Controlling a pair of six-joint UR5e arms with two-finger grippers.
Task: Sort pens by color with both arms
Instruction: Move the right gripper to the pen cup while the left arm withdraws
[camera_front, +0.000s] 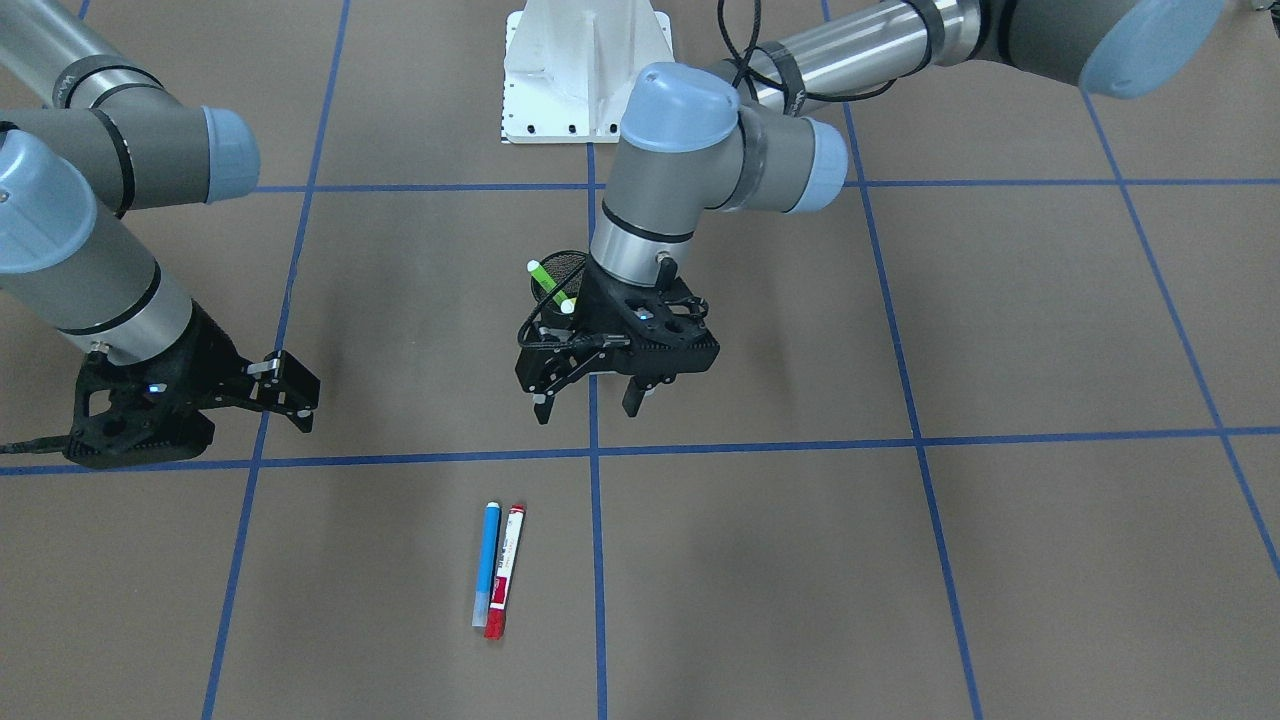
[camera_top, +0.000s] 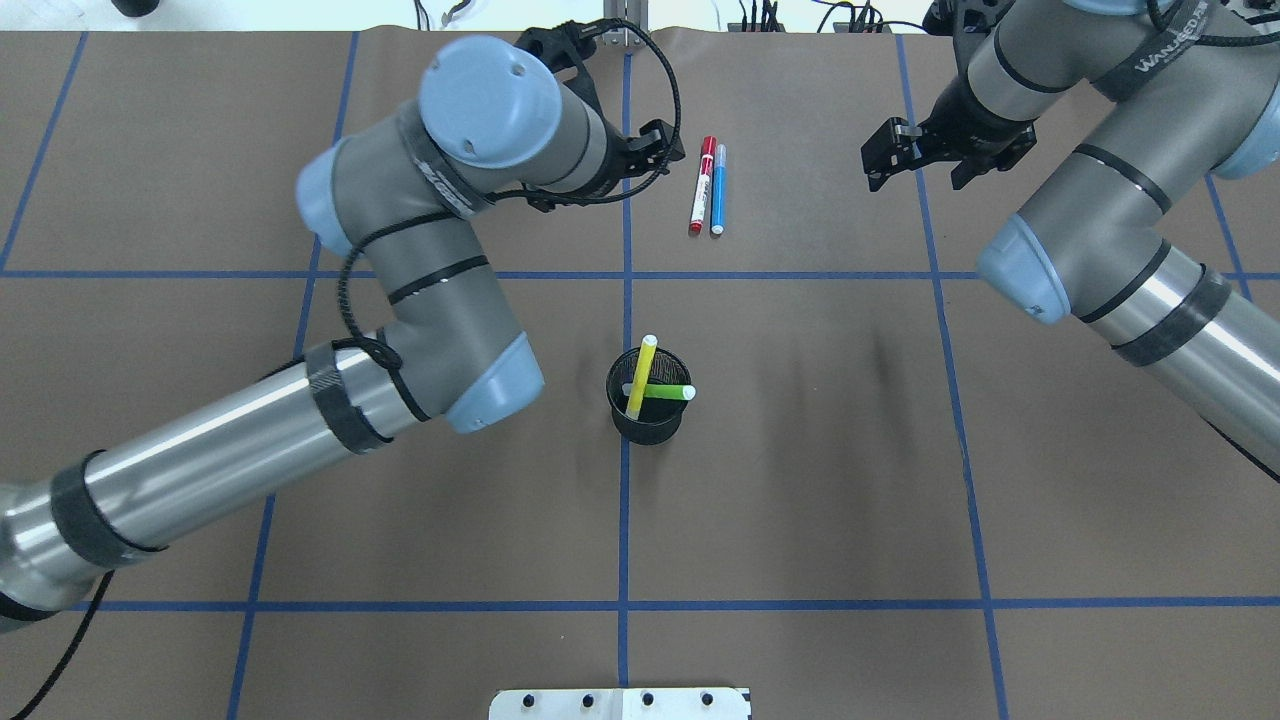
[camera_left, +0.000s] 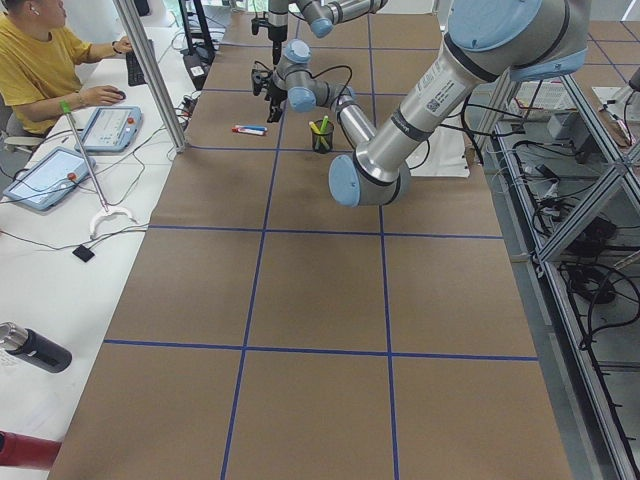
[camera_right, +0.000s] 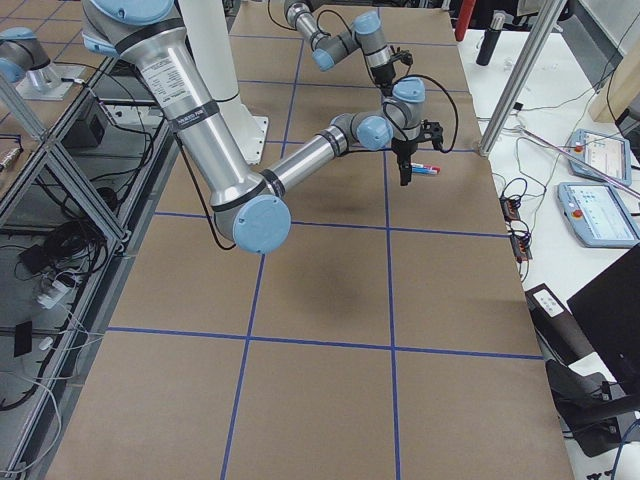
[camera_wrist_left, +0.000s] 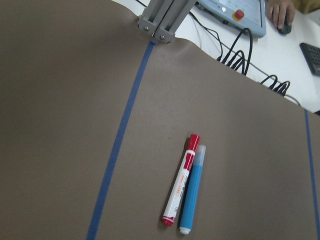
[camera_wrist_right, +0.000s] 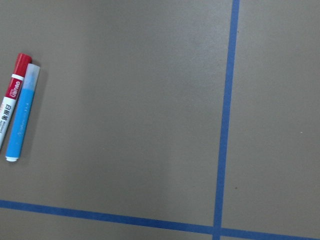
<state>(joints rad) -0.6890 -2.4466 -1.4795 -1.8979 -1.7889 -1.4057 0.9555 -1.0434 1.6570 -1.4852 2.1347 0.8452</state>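
The blue pen (camera_front: 486, 560) and the white pen with red ends (camera_front: 505, 572) lie side by side, touching, on the brown table; they also show in the overhead view, blue (camera_top: 718, 188) and red (camera_top: 703, 185), and in both wrist views (camera_wrist_left: 191, 192) (camera_wrist_right: 21, 117). The yellow pen (camera_top: 642, 375) and the lime green pen (camera_top: 668, 392) stand in the black mesh cup (camera_top: 648, 415). My left gripper (camera_front: 588, 403) is open and empty, above the table just beside the lying pens. My right gripper (camera_front: 295, 395) is open and empty, off to the side of the pens.
The white pedestal base (camera_front: 585, 70) stands at the robot's edge of the table. Blue tape lines (camera_front: 597, 560) cross the brown surface. An aluminium post (camera_wrist_left: 160, 20) rises at the far edge. An operator (camera_left: 45, 60) sits with tablets beyond it.
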